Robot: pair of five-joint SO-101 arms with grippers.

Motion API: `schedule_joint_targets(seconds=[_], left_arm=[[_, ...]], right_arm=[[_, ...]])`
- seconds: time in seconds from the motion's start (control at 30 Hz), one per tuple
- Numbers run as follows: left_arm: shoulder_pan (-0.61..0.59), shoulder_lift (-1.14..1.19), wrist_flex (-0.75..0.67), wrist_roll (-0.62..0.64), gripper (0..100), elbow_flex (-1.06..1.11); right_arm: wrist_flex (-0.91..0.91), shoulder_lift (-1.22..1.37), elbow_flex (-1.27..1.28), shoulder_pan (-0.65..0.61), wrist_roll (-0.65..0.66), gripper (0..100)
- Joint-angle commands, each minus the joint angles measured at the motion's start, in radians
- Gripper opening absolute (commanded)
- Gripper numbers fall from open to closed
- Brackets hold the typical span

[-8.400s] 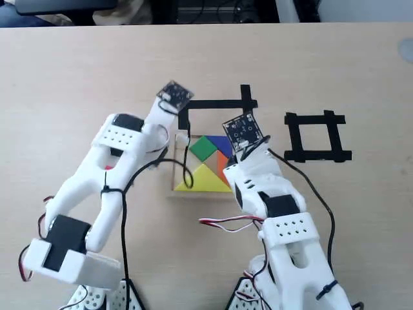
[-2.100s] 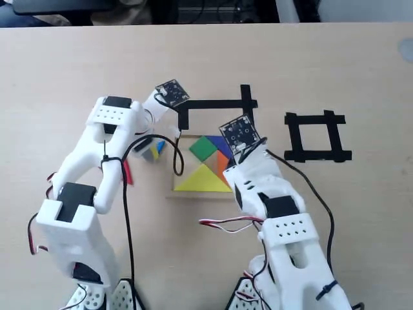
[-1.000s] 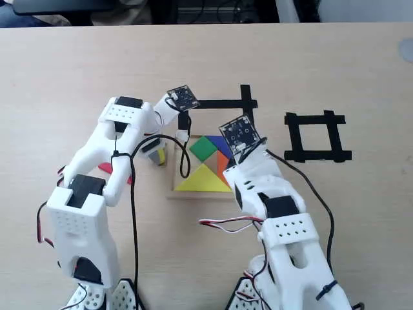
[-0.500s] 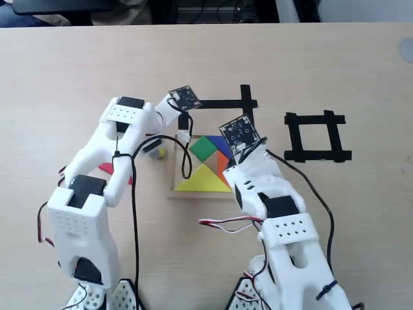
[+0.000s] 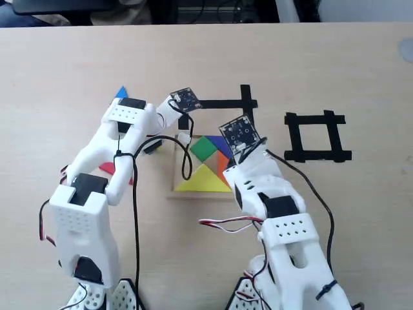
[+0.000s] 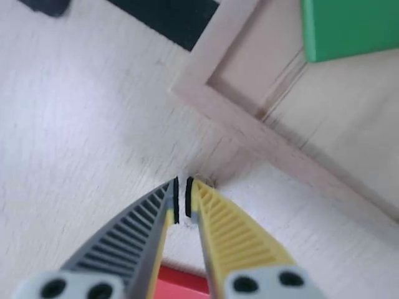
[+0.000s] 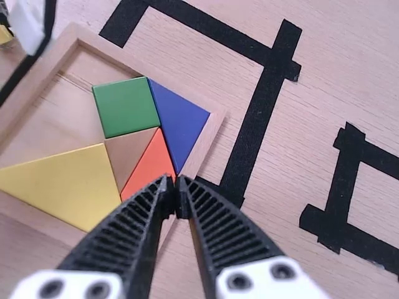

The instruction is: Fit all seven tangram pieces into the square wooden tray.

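Note:
The square wooden tray (image 5: 193,192) holds a green square (image 5: 205,150), a blue triangle (image 7: 177,121), a brown piece (image 7: 128,156), an orange piece (image 7: 149,169) and a big yellow triangle (image 5: 201,179). My left gripper (image 6: 182,202) is shut on nothing and low over the table, just outside a tray corner (image 6: 249,118). In the high view the left gripper (image 5: 155,146) sits by the tray's left side. A red piece (image 5: 106,169) lies under the left arm. A small blue triangle (image 5: 121,92) lies on the table beyond that arm. My right gripper (image 7: 173,193) is shut above the tray rim beside the orange piece.
Black tape marks an outline (image 5: 219,103) behind the tray and a small square (image 5: 316,137) to its right. A cable hangs from the left arm across the tray's left part. Bare tabletop stretches to the far left and far right.
A small blue triangle now lies on the table beyond the left arm, where none showed before. The left gripper has edged slightly toward the tray corner. The right arm has kept still.

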Motion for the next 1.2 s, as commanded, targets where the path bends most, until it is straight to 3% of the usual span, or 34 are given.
schedule_joint_targets(seconds=[0.0,0.07,0.17,0.23,0.37,0.57,1.0,1.17], left_arm=[[-0.01,-0.109,0.091,0.035,6,-0.17],[-0.058,-0.152,0.11,0.106,6,-0.289],[-0.157,-0.138,0.015,0.238,6,-0.414],[-0.206,-0.077,-0.054,0.308,6,-0.433],[-0.271,0.069,-0.061,0.382,6,-0.498],[-0.302,0.342,-0.08,0.559,6,-0.809],[-0.28,0.933,0.014,0.566,6,-1.578],[-0.248,1.065,0.014,0.565,6,-1.719]], right_arm=[[-0.018,-0.018,-0.007,0.003,0.006,1.2],[-0.018,-0.018,-0.007,0.003,0.006,1.2],[-0.018,-0.018,-0.007,0.005,0.006,1.2],[-0.018,-0.018,-0.007,0.005,0.006,1.2],[-0.018,-0.018,-0.007,0.005,0.006,1.2],[-0.018,-0.018,-0.004,0.005,0.006,1.2],[-0.02,-0.016,0.001,-0.02,0.006,1.2],[-0.041,-0.016,0.021,-0.043,0.008,1.2]])
